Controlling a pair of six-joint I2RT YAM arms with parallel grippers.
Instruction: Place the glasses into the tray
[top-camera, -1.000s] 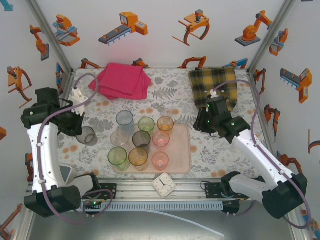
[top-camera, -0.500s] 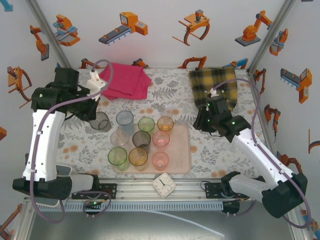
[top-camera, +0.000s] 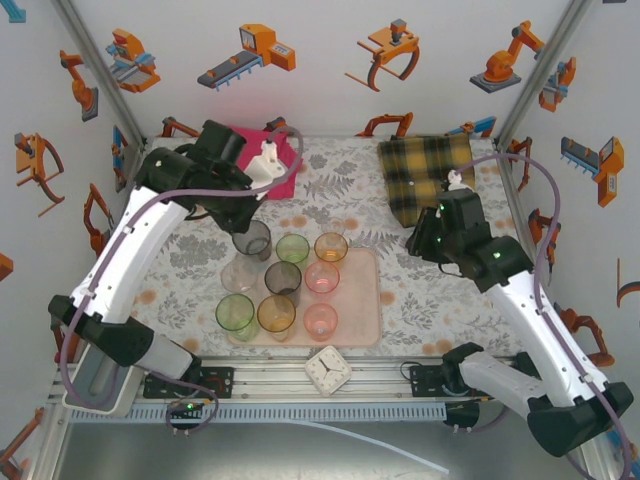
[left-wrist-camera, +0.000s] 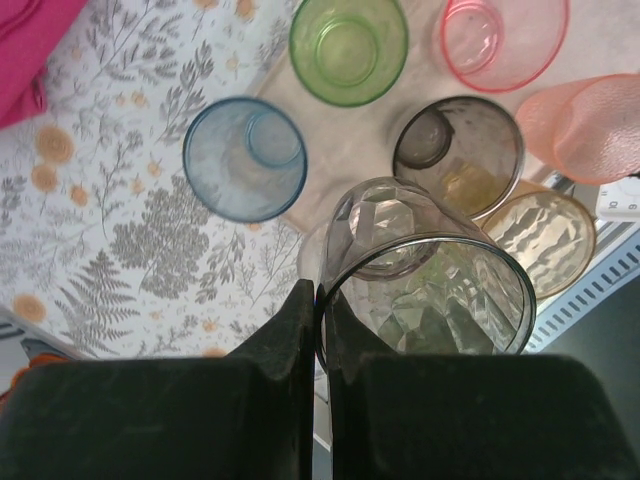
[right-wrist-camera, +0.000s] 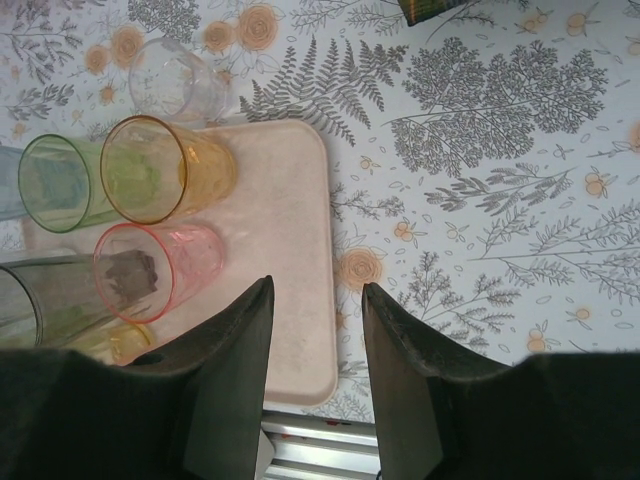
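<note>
Smoky grey glass (left-wrist-camera: 430, 270) is pinched at its rim by the left gripper (left-wrist-camera: 320, 292), jaws clamped tight on it, above the far left corner of the tray (top-camera: 362, 300) and just beside the blue glass (left-wrist-camera: 245, 158). On the tray stand a green glass (top-camera: 292, 248), an amber glass (top-camera: 331, 246) and a pink glass (top-camera: 322, 277) among others. Further right, the right gripper (right-wrist-camera: 316, 287) hovers half-spread and empty over the tray's right edge

The right hand (right-wrist-camera: 317, 290) hangs at 6 o'clock, its two dark fingers apart with nothing between them, over the right rim of the pale-pink tray (right-wrist-camera: 285, 210). Toward 9 o'clock an amber glass (right-wrist-camera: 165, 170), a pink glass (right-wrist-camera: 150, 270) and a green glass (right-wrist-camera: 60, 185) stand on the tray. At 11 o'clock a clear glass (right-wrist-camera: 180, 80) stands on the floral bench (right-wrist-camera: 500, 200), just off the tray.
</note>
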